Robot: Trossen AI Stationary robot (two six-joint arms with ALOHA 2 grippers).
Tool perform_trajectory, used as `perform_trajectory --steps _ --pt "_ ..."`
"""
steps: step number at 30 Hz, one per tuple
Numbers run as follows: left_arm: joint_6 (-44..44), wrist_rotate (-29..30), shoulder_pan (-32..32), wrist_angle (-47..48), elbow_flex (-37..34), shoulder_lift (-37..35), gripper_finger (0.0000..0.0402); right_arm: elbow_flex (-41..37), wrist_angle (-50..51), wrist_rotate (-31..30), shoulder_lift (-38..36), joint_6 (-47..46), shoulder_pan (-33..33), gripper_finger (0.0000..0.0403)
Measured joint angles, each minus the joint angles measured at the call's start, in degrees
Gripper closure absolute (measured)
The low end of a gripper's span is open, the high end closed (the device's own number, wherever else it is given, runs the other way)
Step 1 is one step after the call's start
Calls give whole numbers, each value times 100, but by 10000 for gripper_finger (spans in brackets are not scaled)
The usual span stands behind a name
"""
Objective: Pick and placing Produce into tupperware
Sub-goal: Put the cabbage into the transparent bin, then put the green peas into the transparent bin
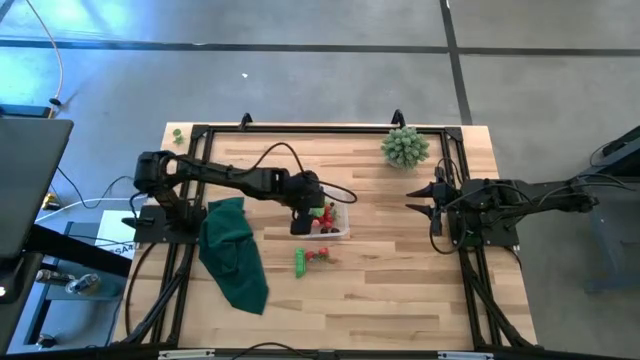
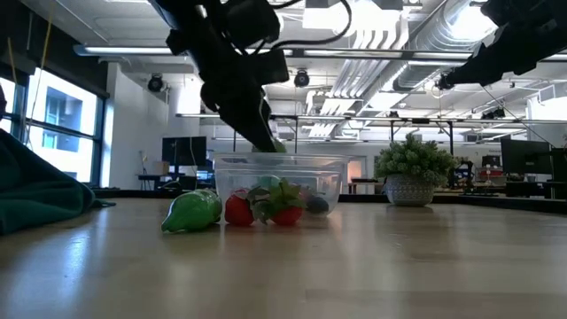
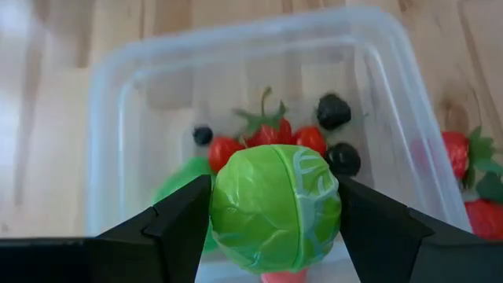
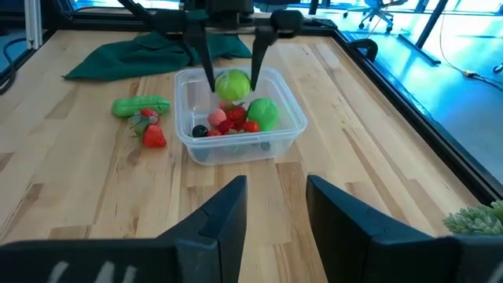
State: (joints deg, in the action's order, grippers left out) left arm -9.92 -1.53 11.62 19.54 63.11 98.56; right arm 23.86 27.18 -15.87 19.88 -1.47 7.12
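My left gripper (image 3: pixel 275 216) is shut on a round, bright green leafy ball of produce (image 3: pixel 271 196) just over the clear tupperware (image 4: pixel 277 135). The tupperware rests on the wooden table and holds red strawberries (image 3: pixel 271 135), dark berries (image 3: pixel 334 112) and another green piece (image 4: pixel 264 112). On the table beside it lie a long green vegetable (image 4: pixel 141 105) and loose strawberries (image 4: pixel 152 135). My right gripper (image 4: pixel 275 204) waits open at the table's right side, pointing toward the tupperware. My left gripper pinches the green ball by its two opposite sides (image 3: pixel 224 208) between its two fingers (image 3: pixel 185 228). The fingers slant down from the table's left side. The ball hangs clear, just above the tupperware's rim (image 2: pixel 279 159) and over the produce inside.
A dark green cloth (image 1: pixel 232 252) lies at the table's left, near the left arm's base. A pale green spiky plant in a pot (image 1: pixel 404 147) stands at the far right. A black frame (image 1: pixel 300 130) runs along the table's edges. Bare wood lies toward the near edge.
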Motion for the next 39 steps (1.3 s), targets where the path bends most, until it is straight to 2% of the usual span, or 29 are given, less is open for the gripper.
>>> perform_trajectory --steps 25,39 --pt "90 -116 0 -39 -4 282 157 0 2 -3 0 0 0 279" --pt "-19 -40 4 -35 -4 283 89 0 2 -3 0 0 0 279"
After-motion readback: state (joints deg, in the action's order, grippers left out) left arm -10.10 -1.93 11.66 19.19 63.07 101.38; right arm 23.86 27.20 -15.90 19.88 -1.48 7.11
